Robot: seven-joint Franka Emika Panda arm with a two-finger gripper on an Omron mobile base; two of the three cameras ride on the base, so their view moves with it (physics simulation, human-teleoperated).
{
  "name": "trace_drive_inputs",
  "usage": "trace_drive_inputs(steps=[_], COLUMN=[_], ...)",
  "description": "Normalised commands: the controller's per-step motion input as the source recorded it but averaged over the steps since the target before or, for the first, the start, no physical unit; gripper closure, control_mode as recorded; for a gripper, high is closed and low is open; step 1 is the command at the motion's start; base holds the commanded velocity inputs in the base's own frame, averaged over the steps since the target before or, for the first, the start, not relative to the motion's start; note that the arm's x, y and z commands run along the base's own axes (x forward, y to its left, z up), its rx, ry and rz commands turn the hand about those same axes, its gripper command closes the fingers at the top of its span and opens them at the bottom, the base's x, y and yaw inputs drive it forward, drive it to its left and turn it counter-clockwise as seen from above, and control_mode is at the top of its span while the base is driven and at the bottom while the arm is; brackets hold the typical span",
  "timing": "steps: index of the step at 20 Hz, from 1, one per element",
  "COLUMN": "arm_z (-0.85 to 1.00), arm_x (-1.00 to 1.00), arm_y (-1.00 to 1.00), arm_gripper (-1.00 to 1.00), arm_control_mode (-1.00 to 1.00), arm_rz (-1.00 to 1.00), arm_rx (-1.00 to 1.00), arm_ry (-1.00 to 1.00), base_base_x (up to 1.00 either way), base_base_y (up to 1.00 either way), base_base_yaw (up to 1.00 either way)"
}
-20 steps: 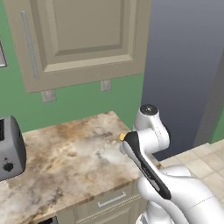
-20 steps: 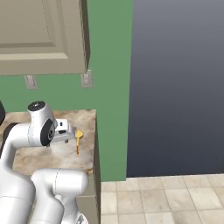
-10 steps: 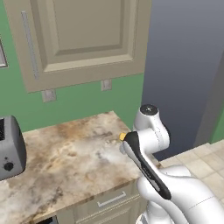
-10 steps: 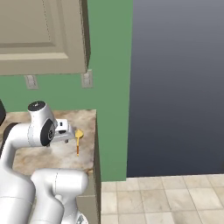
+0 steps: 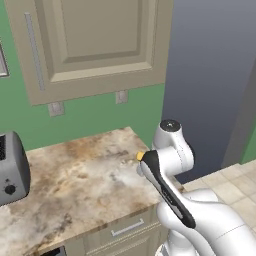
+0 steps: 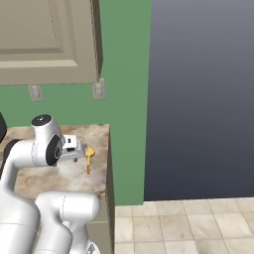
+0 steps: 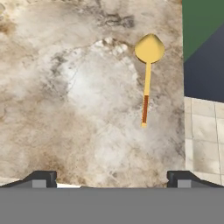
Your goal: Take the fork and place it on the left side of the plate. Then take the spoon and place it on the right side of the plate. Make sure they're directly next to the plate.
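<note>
From the left, the arm is hiding most of the spoon [image 5: 140, 156] by the countertop [image 5: 75, 180] edge. From the right, it is lying near the counter's end. Below the hand, the gripper [image 7: 112, 177] is spread wide, holding nothing.

No legible text, label, brand, number or sign is seen in any view. The surfaces that might carry markings are plain: the cabinet door [image 5: 90, 45], the two wall plates [image 5: 56, 108] on the green wall, the toaster [image 5: 11, 169] at the left edge of the counter [image 5: 85, 185], and the drawer front below the counter's front edge. The toaster's knob is too small for any marking to be made out. The spoon [image 7: 148, 74], lying near the counter's right edge, is unmarked, as is the marbled counter top itself.
</note>
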Motion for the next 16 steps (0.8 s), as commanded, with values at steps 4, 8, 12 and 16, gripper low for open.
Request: trace_drive_inputs(steps=[4,8,12,16], arm_z=[0.00,-0.09,-0.35,-0.26], arm_x=[0.00,0.15,0.39,0.33], arm_y=[0.00,0.00,-0.03,-0.19], arm_gripper=[-1.00,-1.00,-1.00,-1.00], arm_control_mode=[-1.00,-1.00,-1.00,-1.00], arm_rz=[0.00,0.00,0.00,0.00], arm_rx=[0.00,0.00,-0.01,0.00], arm_ry=[0.00,0.00,-0.04,-0.01], base_base_x=[0.00,0.00,0.00,0.00], base_base_y=[0.00,0.00,0.00,0.00], base_base_yaw=[0.00,0.00,0.00,0.00])
